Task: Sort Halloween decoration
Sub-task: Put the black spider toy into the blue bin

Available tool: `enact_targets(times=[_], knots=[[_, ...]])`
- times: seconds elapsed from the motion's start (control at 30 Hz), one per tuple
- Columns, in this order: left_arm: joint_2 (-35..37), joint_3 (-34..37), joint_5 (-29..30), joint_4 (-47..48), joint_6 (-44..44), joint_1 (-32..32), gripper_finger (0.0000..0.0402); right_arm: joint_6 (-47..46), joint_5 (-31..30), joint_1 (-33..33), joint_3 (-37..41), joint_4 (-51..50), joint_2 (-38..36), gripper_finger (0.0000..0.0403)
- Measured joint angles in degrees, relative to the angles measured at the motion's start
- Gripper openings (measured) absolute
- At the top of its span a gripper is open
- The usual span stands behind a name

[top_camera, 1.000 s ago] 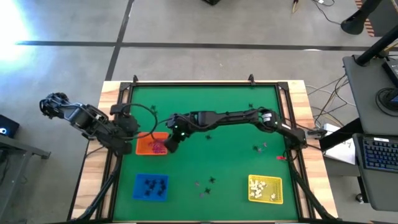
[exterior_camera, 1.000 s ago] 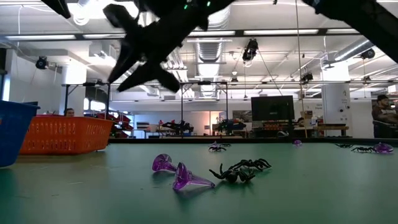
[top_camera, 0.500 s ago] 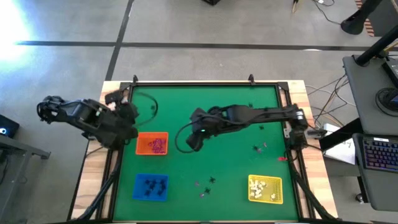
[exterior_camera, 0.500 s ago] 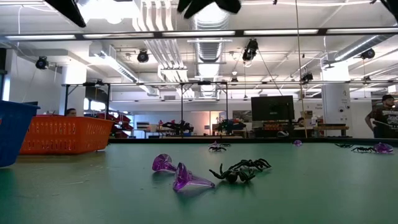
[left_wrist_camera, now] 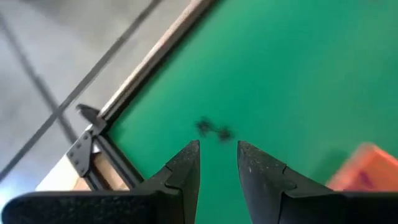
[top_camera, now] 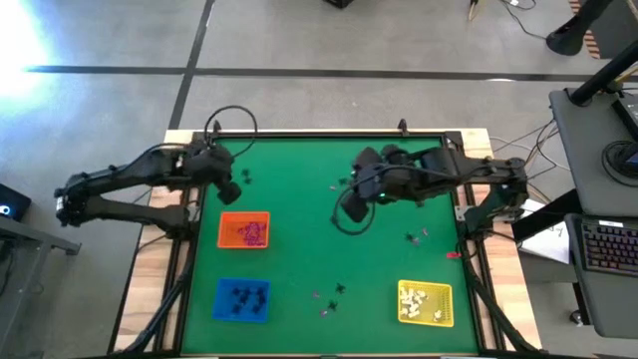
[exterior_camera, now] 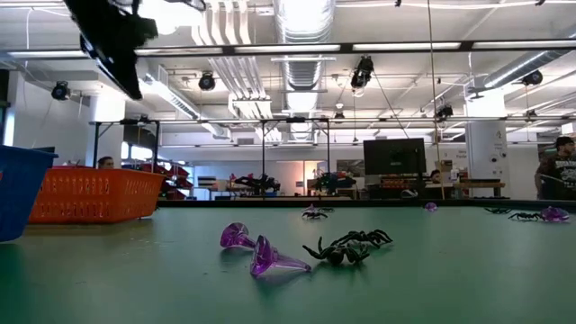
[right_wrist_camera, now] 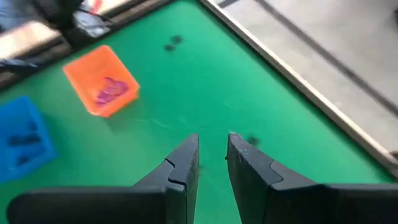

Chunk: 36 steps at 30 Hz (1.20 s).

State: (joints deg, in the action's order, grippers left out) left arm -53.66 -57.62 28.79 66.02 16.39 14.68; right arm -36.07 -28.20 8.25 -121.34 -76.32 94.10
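- High view: left gripper (top_camera: pixel 227 186) above the mat's far-left part, a black trinket (top_camera: pixel 246 177) just beside its fingertips; right gripper (top_camera: pixel 352 206) mid-mat.
- Low view: purple trinkets (exterior_camera: pixel 256 251) beside a black spider (exterior_camera: pixel 351 246).
- Left wrist view: fingers (left_wrist_camera: pixel 184 167) parted, empty; trinket just ahead.
- Right wrist view: fingers (right_wrist_camera: pixel 185 157) parted, empty; orange tray (right_wrist_camera: pixel 101 80) farther ahead.

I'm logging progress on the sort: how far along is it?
Partly done. Purple pieces lie in the orange tray, black ones in the blue tray, white ones in the yellow tray. Nothing is held: the left end effector hovers over a black trinket, the right end effector is empty mid-table. Left: loose purple cones, black spiders and other strays.
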Motion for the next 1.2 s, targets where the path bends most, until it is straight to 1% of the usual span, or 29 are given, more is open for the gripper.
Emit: enact_targets(times=[0.07, 0.17, 0.27, 0.3, 0.4, 0.43, 0.63, 0.73, 0.87, 0.9, 1.0, 1.2], knots=[[-1.3, 1.7, 1.0, -4.0, 0.4, 3.7, 0.0089, 0.1, -0.9, 0.0, 0.0, -2.8, -0.8, 0.0075], [-3.2, 2.4, 2.2, -9.2, 1.2, 8.8, 0.0089, 0.7, -1.7, 0.0, 0.0, -6.2, -1.6, 0.0079], [-5.4, 2.3, 2.1, -10.8, 1.5, 12.5, 0.0089, 2.6, -3.4, 0.0, 0.0, -8.3, -1.9, 0.0082], [-6.2, 1.9, 1.4, -10.7, 2.3, 13.5, 0.0089, 2.8, -3.8, 0.0, 0.1, -8.6, -2.0, 0.0082], [-8.5, -0.2, -4.0, -11.0, 5.1, 15.9, 0.0090, 4.2, -4.3, 0.0, 0.1, -10.1, -2.2, 0.0080], [-9.3, -0.9, -5.0, -11.3, 5.5, 16.5, 0.0092, 5.1, -4.9, 0.0, 0.1, -10.8, -2.3, 0.0079], [-16.6, -3.3, -5.5, -13.0, 6.3, 19.6, 0.0119, 9.2, -11.3, 0.0, 0.2, -13.7, -2.8, 0.0077], [-21.1, -3.4, -6.5, -12.6, 10.8, 21.9, 0.0128, 13.6, -11.2, -0.1, 0.5, -13.8, -3.0, 0.0081], [-26.8, -3.4, -15.7, -12.1, 18.1, 26.3, 0.0129, 16.9, -10.8, -0.3, 1.5, -13.7, -3.1, 0.0084], [-28.1, -3.4, -16.9, -11.7, 19.3, 27.2, 0.0129, 17.3, -10.7, -0.4, 1.9, -13.7, -3.1, 0.0084], [-31.1, -3.4, -17.0, -10.9, 21.8, 28.4, 0.0129, 17.8, -10.8, -0.5, 3.0, -13.7, -3.2, 0.0081], [-35.1, -3.4, -17.9, -10.8, 22.1, 29.6, 0.0129, 18.1, -8.8, -0.4, 5.0, -13.7, -3.3, 0.0075]])
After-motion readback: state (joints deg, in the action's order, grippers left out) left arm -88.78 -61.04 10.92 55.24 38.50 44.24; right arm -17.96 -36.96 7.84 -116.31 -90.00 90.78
